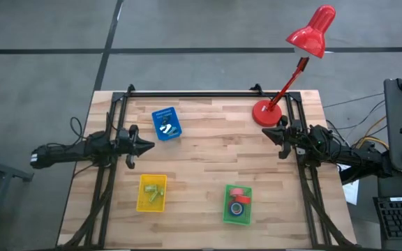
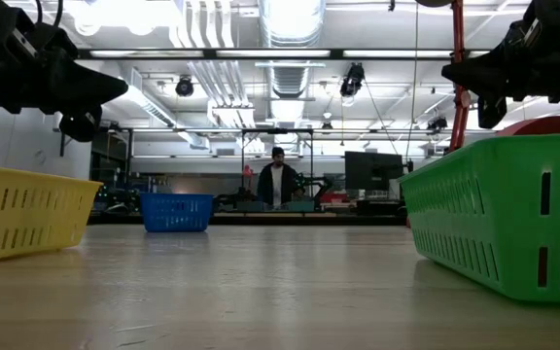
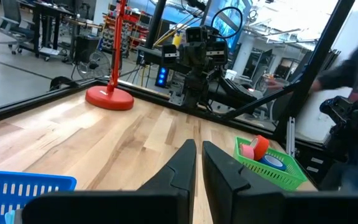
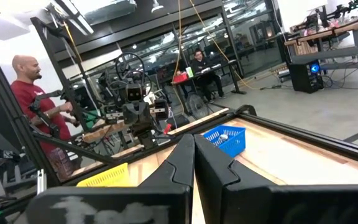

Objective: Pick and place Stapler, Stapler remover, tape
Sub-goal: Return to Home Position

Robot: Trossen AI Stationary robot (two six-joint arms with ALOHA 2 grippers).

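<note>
- The left gripper (image 1: 147, 146) is hovering above the table (image 1: 201, 164) at the left-centre of the high view, just right of the left frame rail, and is pointing toward the right edge of the frame.
- Its fingers (image 3: 182, 169) are sitting almost together, leaving only a thin slit between them, and are gripping nothing.
- The right gripper (image 1: 266, 132) is hovering at the right-centre of the high view, just below the red lamp base (image 1: 265, 111), and is pointing toward the left edge of the frame.
- The right gripper's two tips are pressing against each other and are carrying nothing.
- The two grippers are facing each other across the bare middle of the table, well apart.
- The tape is lying inside the green bin (image 1: 226, 209), which is standing at the lower centre-right of the high view.
- A red roll (image 1: 237, 192) is occupying the upper end of that bin, and a blue roll (image 1: 237, 208) is lying just below it. Whether the two are touching cannot be told.
- The yellow bin (image 1: 141, 195) is standing at the lower centre-left of the high view and is holding yellow-green items too small to identify.
- The blue bin (image 1: 174, 115) is standing at the upper centre-left, slightly rotated, and is holding small white and green items.
- The red lamp shade (image 1: 313, 31) is leaning out past the table's far edge at the upper right.
- In the low view a person (image 2: 277, 180) is standing in the room beyond the table, at the frame's centre.
</note>
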